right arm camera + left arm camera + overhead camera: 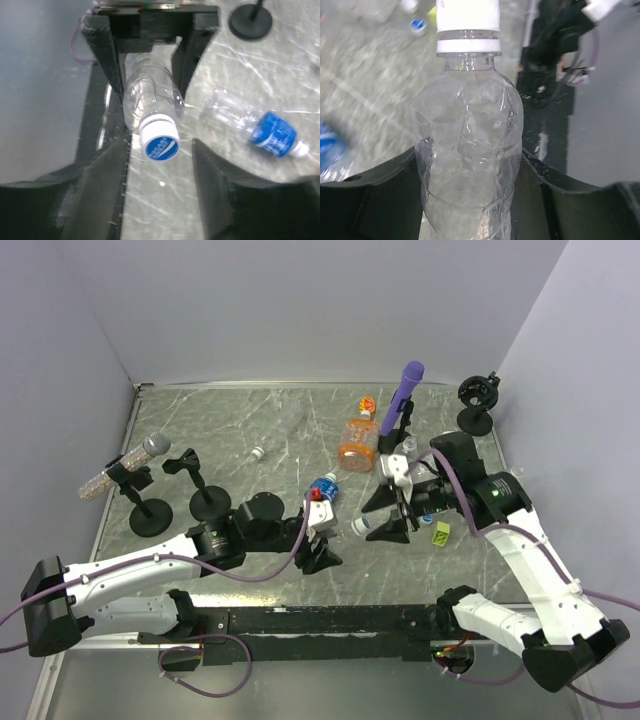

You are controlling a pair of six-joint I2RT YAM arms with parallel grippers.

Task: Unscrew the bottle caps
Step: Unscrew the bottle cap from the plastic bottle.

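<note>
L gripper (pixel 470 200): jaws clamped on body of clear bottle (pixel 468 145), mid-width grip, bottle horiz. between both arms. White cap (pixel 160 142), blue print on top, seated on neck, facing R gripper (pixel 159 148). R jaws part open, one each side of cap, small gaps, no contact. Beyond: blue-label bottle (pixel 272 132) lying on worktop (pixel 250 430). Far back: orange bottle (pixel 358 440).

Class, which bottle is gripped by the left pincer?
The plain clear bottle with the white cap, clamped across its body in the left pincer; the blue-labelled bottle and orange bottle sit ungripped.
</note>
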